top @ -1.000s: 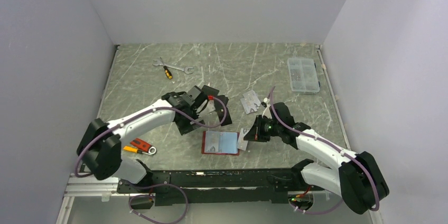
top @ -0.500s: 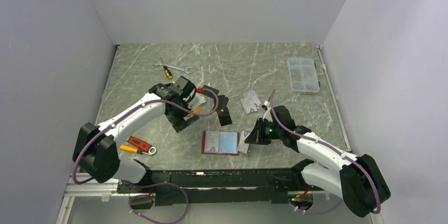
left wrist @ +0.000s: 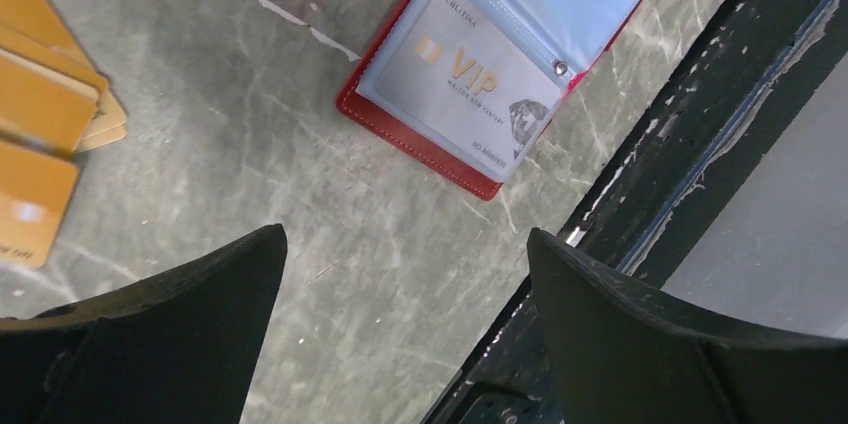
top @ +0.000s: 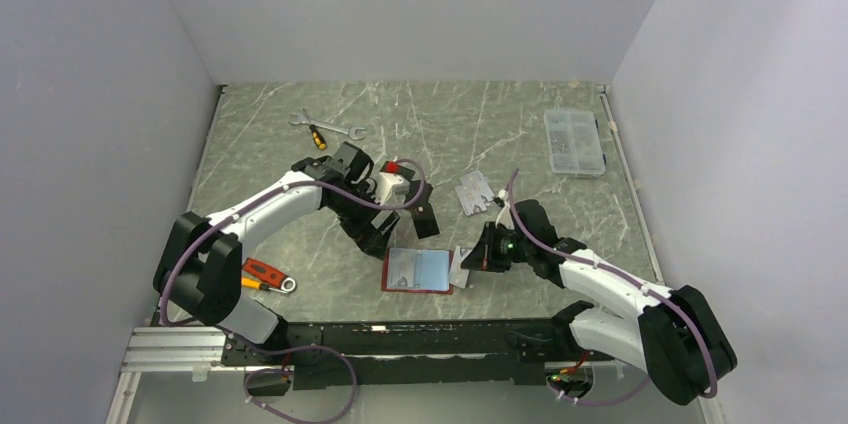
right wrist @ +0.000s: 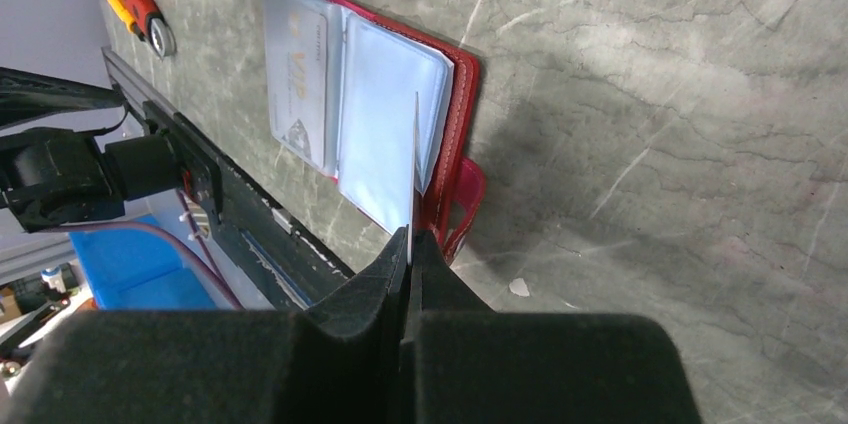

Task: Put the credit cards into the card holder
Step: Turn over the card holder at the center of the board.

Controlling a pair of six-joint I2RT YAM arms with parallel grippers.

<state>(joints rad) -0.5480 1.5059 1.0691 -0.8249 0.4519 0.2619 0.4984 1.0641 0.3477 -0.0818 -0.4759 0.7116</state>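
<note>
What could go wrong, taking the largest thing first: the card holder [right wrist: 455, 74] lies open and unpinned on the marble table [top: 500, 124]. It sits low centre in the top view, near the dark front rail [left wrist: 650, 174]. A push from a card would probably slide the whole wallet toward that rail instead of entering a sleeve.

The right gripper [right wrist: 410, 239] is pinched fully closed on 1 thin pale credit card [right wrist: 414, 164]. The card is held edge-on over the empty right-hand clear sleeve [right wrist: 385, 124], and I cannot tell whether it touches. The soft sleeve mouth may buckle, or the card may pivot in so narrow a pinch. The other sleeve already carries 1 VIP card [left wrist: 478, 84].

The left gripper [left wrist: 402, 239] hangs with its jaws spread wide and holds nothing. It is over bare marble near the holder's VIP-card end, so it could steady the wallet.

For room to move, open marble lies right of the holder and toward the top of the frame. The orange cards [left wrist: 45, 114] sit at the upper left of the left wrist view, apart from the holder. The snap tab [right wrist: 468, 194] juts just beside the right fingertips and could snag.
</note>
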